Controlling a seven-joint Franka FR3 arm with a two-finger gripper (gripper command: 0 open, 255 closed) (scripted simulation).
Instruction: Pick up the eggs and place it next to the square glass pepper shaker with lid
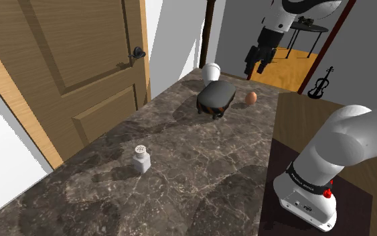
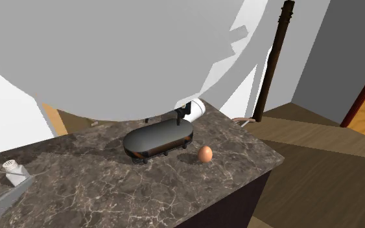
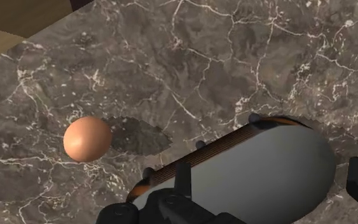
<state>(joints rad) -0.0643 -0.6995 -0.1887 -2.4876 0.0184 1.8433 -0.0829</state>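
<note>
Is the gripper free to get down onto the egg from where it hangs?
Likely yes: the egg lies bare on the marble counter, apart from the dark oval appliance, with nothing between it and the open gripper above. A small sideways shift seems needed.

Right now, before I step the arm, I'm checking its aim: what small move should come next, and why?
Probably shift the open jaws sideways until the egg is centred between them, before descending. In the wrist view they hang over the dark oval object, with the egg lying apart beside it on the marble counter.
</note>
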